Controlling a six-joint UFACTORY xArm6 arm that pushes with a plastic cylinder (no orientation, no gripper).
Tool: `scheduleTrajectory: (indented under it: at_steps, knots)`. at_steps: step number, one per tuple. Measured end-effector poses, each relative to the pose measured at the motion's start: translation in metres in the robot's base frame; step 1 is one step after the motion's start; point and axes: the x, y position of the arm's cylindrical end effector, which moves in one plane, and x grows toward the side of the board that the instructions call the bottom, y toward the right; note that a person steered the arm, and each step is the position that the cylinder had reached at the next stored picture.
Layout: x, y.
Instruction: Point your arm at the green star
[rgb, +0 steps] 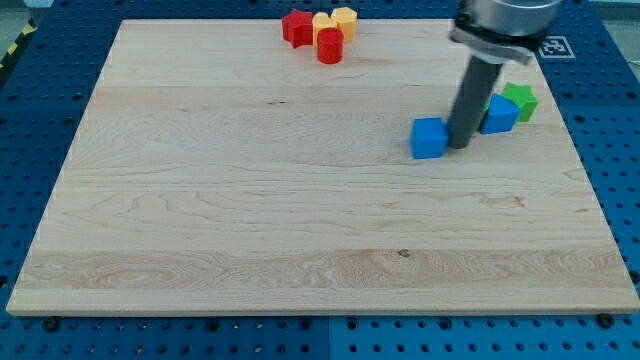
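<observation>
Currently my tip (461, 146) rests on the wooden board (250, 200), planted just at the view's right of a blue cube (429, 138), so near that the two look to be touching, though contact cannot be confirmed from this angle. The rod (472, 100) rises from there toward the view's top, where the arm's grey housing (505, 25) leaves the picture. No claw is fitted, so there is nothing to be open, closed or gripping; the rod can only slide and push. Relative to the blue cube, the task's green star (520, 100) sits toward the view's right and slightly toward the view's top, close to the board's right edge. A second blue block (498, 114), its shape triangular, lies between the cube and the star, pressed against the star's lower left side. The tip thus stands in the gap between the two blue pieces, apart from the star. Reaching the star would likely mean skirting that second blue block, since a straight run would shove it into the target. Well away from the cube, toward the view's top left, a cluster of four sits at the board's far edge: a red star (297, 27), a red cylinder (330, 46), a yellow block (323, 22) and an orange-yellow block (344, 19), plainly out of play for this job.
</observation>
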Motion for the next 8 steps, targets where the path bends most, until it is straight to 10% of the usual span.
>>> scheduleTrajectory:
  at_steps: [4,8]
  knots:
    - [-0.061,-0.028]
    - [-0.094,0.172]
